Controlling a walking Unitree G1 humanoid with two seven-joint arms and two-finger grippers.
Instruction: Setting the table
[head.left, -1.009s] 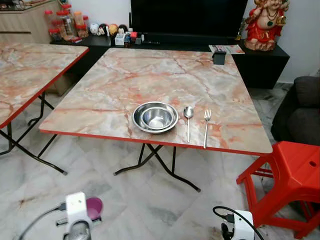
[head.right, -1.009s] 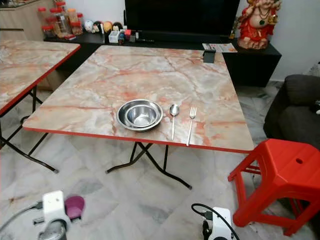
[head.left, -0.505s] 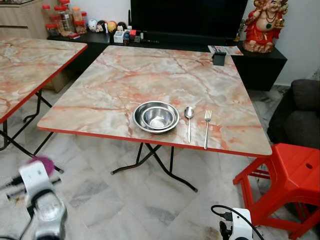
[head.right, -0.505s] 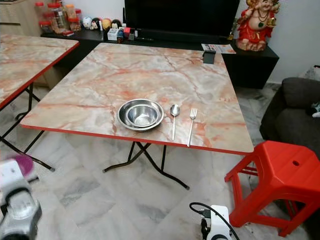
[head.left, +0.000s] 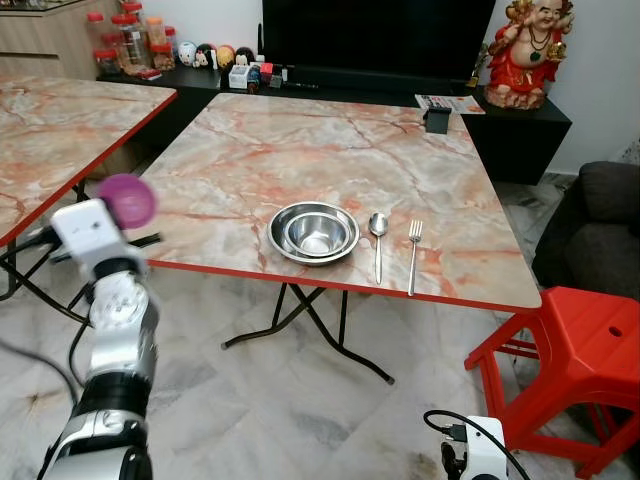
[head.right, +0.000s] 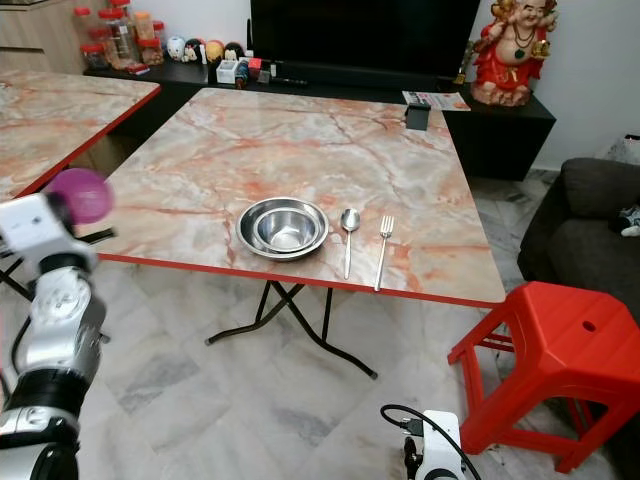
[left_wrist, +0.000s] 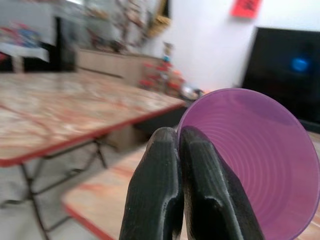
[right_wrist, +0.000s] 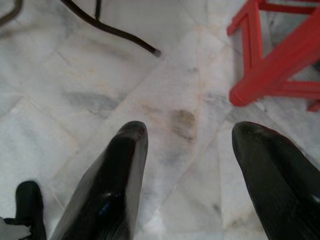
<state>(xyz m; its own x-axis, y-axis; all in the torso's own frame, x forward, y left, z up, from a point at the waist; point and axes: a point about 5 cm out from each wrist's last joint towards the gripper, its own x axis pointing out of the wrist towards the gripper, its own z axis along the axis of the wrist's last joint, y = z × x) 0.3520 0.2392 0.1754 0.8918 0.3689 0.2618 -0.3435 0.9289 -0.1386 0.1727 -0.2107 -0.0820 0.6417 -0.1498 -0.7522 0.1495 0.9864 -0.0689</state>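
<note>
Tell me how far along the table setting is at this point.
Done: two nested steel bowls, a spoon and a fork lie side by side near the table's front edge. In hand: the left gripper is shut on a purple cup, raised beside the table's left edge. Left: setting the cup down. The right gripper hangs open over the floor.

Bare tabletop (head.left: 250, 160) left of bowl (head.left: 313, 233)
</note>
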